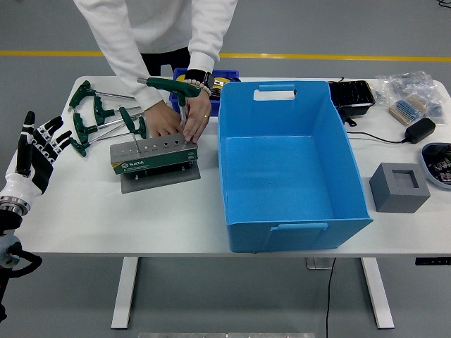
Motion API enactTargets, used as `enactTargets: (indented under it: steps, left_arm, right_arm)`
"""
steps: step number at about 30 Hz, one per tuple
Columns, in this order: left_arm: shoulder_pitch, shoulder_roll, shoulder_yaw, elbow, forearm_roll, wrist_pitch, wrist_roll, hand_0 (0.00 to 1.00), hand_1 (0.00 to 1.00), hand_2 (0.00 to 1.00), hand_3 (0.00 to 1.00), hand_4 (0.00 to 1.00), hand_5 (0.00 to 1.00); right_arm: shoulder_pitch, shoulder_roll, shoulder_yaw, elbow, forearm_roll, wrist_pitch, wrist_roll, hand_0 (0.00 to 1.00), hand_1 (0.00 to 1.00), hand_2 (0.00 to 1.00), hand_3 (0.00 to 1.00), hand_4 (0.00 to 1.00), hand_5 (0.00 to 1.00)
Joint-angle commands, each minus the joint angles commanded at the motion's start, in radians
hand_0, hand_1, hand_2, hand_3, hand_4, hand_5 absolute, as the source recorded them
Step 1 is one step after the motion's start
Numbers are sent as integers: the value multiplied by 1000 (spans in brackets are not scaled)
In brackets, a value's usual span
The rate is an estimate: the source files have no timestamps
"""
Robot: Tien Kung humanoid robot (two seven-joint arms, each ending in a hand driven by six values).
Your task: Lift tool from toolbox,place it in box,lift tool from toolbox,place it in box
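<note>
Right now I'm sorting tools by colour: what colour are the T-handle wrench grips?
Green grips, clearest in the head view.
</note>
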Motion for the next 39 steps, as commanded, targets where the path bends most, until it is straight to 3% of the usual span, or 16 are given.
enactTargets:
  steps: [14, 15, 16, 20, 21, 22, 25, 26, 28, 31, 34, 36, 39]
  left_arm:
    - [0, 11, -4, -33, 61, -6, 2, 884, 827, 911, 814, 994, 998]
    - [2, 12, -5, -42, 82, 2, -5, 884, 827, 911, 814, 994, 998]
    - [4, 13, -6, -56, 109, 12, -12, 954, 925, 990, 893, 998, 760]
    - [19, 17, -2, -172, 267, 132, -54, 954, 925, 990, 893, 998, 760]
    - [19, 22, 10, -217, 313, 177, -35, 954, 925, 990, 893, 998, 760]
    - [16, 28, 26, -255, 352, 215, -10, 998, 998, 998, 990, 998, 526]
    - [-16, 53, 106, -384, 482, 318, 71, 998, 998, 998, 990, 998, 526]
    - [-36, 60, 140, -423, 521, 325, 104, 998, 998, 998, 990, 998, 526]
    - [-82, 68, 212, -507, 605, 303, 178, 998, 998, 998, 998, 998, 468]
    - [-162, 62, 318, -605, 734, 248, 297, 998, 998, 998, 998, 998, 468]
    - [-244, 42, 416, -601, 857, 236, 416, 998, 998, 998, 998, 998, 472]
    - [-292, 23, 463, -576, 948, 199, 485, 998, 998, 998, 998, 998, 472]
    - [-342, -5, 506, -525, 1072, 187, 547, 998, 998, 998, 998, 998, 472]
  right_arm:
    - [0, 1, -1, 0, 0, -5, -1, 719, 701, 783, 641, 838, 780]
    - [0, 1, -2, 0, 0, -5, -1, 719, 701, 783, 641, 838, 780]
    - [0, 2, -3, 0, 0, -6, -1, 715, 701, 783, 639, 839, 779]
    - [-2, 3, -6, -1, 4, -6, -2, 715, 701, 783, 639, 839, 779]
    - [-2, 4, -7, -1, 6, -6, -2, 715, 701, 783, 639, 839, 779]
    - [-2, 4, -8, -1, 7, -6, -2, 714, 700, 782, 637, 837, 779]
    - [-1, 4, -10, -1, 5, -6, -4, 714, 700, 782, 637, 837, 779]
    - [0, 3, -10, -1, 4, -7, -4, 714, 700, 782, 637, 837, 779]
    - [1, 3, -10, -1, 3, -8, -5, 712, 694, 778, 632, 837, 778]
    - [2, 3, -8, -1, -4, -11, -8, 712, 694, 778, 632, 837, 778]
    - [4, 3, -3, 0, -11, -14, -10, 711, 693, 776, 623, 836, 775]
    - [5, 2, -5, 0, -8, -15, -9, 711, 693, 776, 623, 836, 775]
    - [4, 3, -4, 0, -4, -17, -8, 711, 693, 776, 623, 836, 775]
